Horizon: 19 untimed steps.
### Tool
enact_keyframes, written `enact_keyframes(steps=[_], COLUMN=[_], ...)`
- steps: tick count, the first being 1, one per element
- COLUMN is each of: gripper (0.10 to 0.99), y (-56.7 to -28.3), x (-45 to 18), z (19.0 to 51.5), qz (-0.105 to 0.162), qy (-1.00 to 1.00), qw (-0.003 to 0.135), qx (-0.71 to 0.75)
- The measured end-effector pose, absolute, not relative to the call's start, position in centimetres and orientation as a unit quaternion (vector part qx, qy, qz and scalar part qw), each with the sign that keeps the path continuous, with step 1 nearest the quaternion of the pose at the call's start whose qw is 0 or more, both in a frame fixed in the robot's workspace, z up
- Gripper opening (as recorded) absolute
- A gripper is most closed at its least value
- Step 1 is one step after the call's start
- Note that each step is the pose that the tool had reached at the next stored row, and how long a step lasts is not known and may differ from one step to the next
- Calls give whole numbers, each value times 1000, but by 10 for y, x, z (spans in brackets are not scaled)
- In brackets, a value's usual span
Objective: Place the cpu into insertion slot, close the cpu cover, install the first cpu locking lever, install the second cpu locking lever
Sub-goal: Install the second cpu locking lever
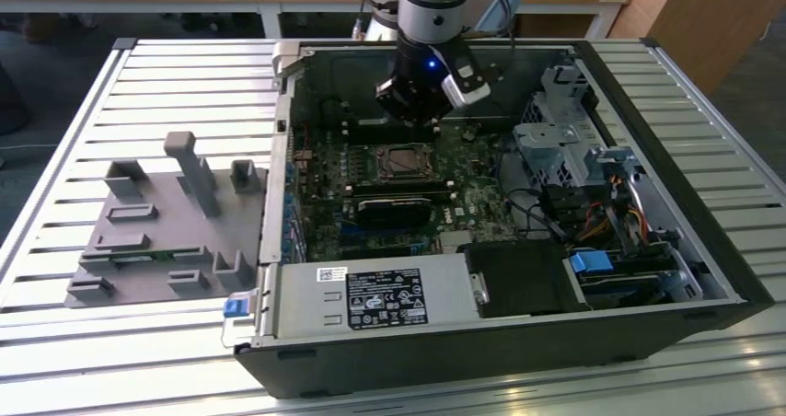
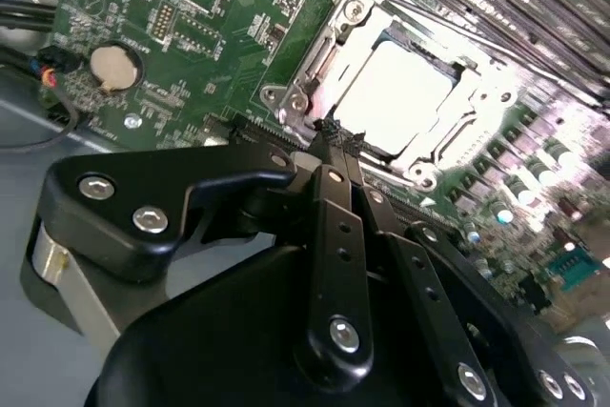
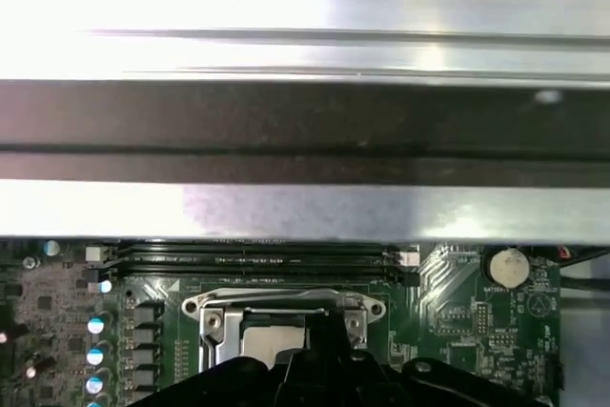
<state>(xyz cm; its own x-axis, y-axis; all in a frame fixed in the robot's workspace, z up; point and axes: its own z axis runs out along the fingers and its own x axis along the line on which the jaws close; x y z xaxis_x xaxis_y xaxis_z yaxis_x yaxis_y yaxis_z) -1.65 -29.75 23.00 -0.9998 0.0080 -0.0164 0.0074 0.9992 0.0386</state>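
The cpu (image 2: 396, 92) sits in the insertion slot (image 1: 402, 163) on the motherboard (image 2: 191, 35). The cpu cover (image 2: 329, 50) is down around it, framing the chip. So placement and cover look done; can't tell if either lever is latched. Gripper (image 2: 334, 135) has fingers pinched together, holding nothing, tips at the cover's edge, just beside the cpu.

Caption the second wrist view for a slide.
Gripper with fingers together at the edge of the cpu cover, closed over the cpu.
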Motion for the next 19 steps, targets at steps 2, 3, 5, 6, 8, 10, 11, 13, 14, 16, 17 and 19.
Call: enact_keyframes(steps=[2, 3, 5, 6, 8, 10, 11, 13, 14, 16, 17, 19], gripper=[114, 114, 114, 114, 114, 114, 114, 114, 114, 114, 114, 114], y=[-298, -298, -299, -300, -303, -306, -308, -312, -314, -317, -319, -323], x=[-17, -16, -16, -17, -16, -16, -17, -16, -16, -16, -16, -17], z=[236, 237, 237, 237, 237, 237, 237, 237, 237, 237, 237, 237], qz=[19, 19, 19, 19, 19, 19, 19, 19, 19, 19, 19, 19], qy=[1000, 1000, 1000, 1000, 1000, 1000, 1000, 1000, 1000, 1000, 1000, 1000], qw=[8, 8, 8, 8, 8, 8, 8, 8, 8, 8, 8, 8], qx=[4, 4, 4, 4, 4, 4, 4, 4, 4, 4, 4, 4])
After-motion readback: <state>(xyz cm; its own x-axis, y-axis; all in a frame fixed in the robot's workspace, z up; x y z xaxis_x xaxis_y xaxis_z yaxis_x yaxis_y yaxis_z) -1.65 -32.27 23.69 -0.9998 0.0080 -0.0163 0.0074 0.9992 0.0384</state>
